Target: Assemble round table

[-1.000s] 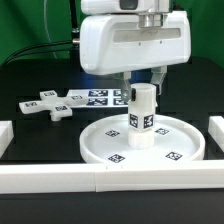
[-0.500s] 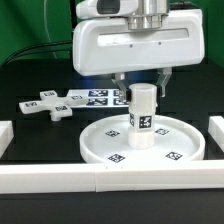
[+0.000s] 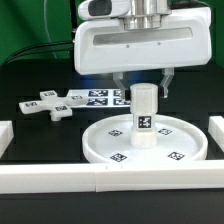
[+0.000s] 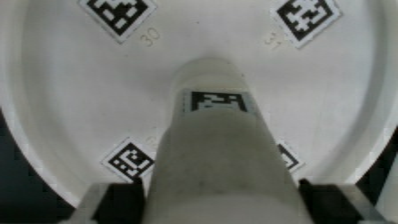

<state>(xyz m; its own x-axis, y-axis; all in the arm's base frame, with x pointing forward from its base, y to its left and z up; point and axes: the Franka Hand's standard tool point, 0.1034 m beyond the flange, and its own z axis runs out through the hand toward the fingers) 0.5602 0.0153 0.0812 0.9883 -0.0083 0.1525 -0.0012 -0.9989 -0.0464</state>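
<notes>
White cylinder leg (image 3: 144, 115) stands on the round disc (image 3: 110, 147) at frame centre, jaws grasping its top. Twist off-axis and you'll cross-thread it or drag the disc.

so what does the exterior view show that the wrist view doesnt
Only the exterior view shows the cross foot lying on the table at that view's left, the marker board behind the disc, the white rails and the arm's body. Both views show the gripper with its jaws set either side of the leg's top. Both show the leg upright at the middle of the round disc.
</notes>
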